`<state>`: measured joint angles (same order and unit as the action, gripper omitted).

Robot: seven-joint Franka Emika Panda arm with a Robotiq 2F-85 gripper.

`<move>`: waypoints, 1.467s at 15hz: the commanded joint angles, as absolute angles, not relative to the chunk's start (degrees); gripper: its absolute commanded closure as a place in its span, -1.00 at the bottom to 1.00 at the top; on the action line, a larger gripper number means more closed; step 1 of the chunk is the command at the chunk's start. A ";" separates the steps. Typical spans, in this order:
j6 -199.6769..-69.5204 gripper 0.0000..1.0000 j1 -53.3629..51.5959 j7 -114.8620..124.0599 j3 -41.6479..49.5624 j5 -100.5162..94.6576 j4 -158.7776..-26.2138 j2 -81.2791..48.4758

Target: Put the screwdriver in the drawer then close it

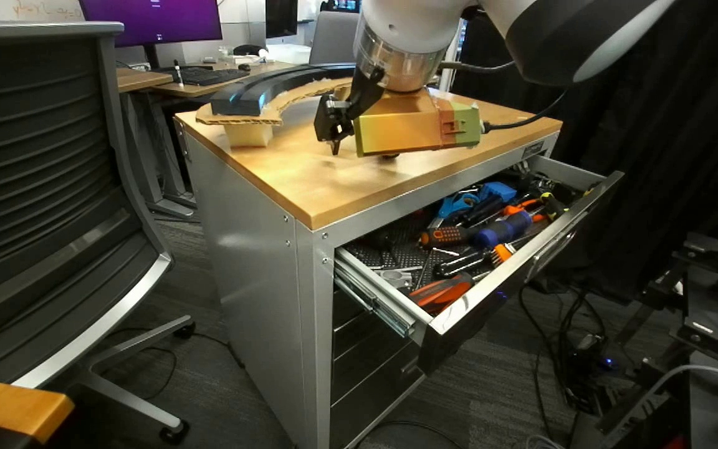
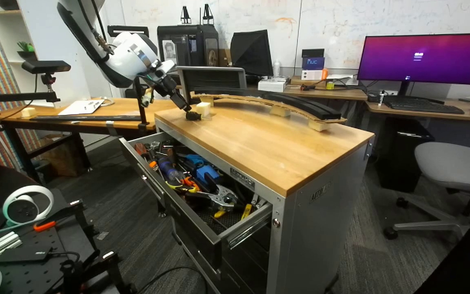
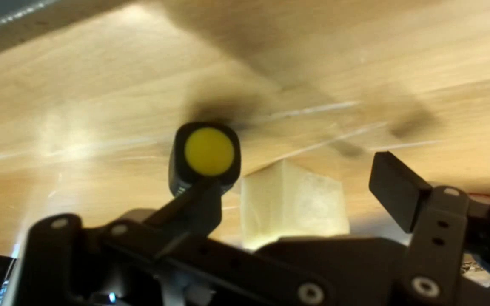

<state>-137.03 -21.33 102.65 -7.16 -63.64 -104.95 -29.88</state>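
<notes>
The screwdriver is a short black tool with yellow, lying on the wooden cabinet top near a foam block. In the wrist view its round yellow end faces the camera. My gripper is open, its fingers wide apart with nothing held. The left finger overlaps the screwdriver's lower edge; I cannot tell whether they touch. In an exterior view the gripper is low, right at the screwdriver. In an exterior view the gripper partly hides that spot. The drawer is pulled open, also seen in an exterior view.
Several tools fill the drawer, including blue and red-handled ones. A pale foam block stands beside the screwdriver. A curved black track on cardboard and foam blocks runs along the wooden top. A chair stands beside the cabinet.
</notes>
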 commanded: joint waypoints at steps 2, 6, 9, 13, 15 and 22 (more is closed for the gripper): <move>-131.59 -1.00 -22.43 107.01 -5.18 -66.37 -102.22 -31.29; -125.12 -1.00 -21.88 106.52 -5.91 -64.18 -102.88 -30.86; -122.34 -1.00 -21.80 106.59 -6.18 -64.65 -102.15 -31.37; -121.35 -1.00 -22.06 106.40 -6.30 -65.67 -101.17 -32.44; -121.16 -0.48 -21.98 106.00 -6.36 -65.67 -101.04 -32.69; -118.59 0.60 -22.61 106.49 -6.30 -67.05 -100.20 -32.90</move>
<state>-121.03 -21.95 105.81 -6.22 -65.12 -102.33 -31.77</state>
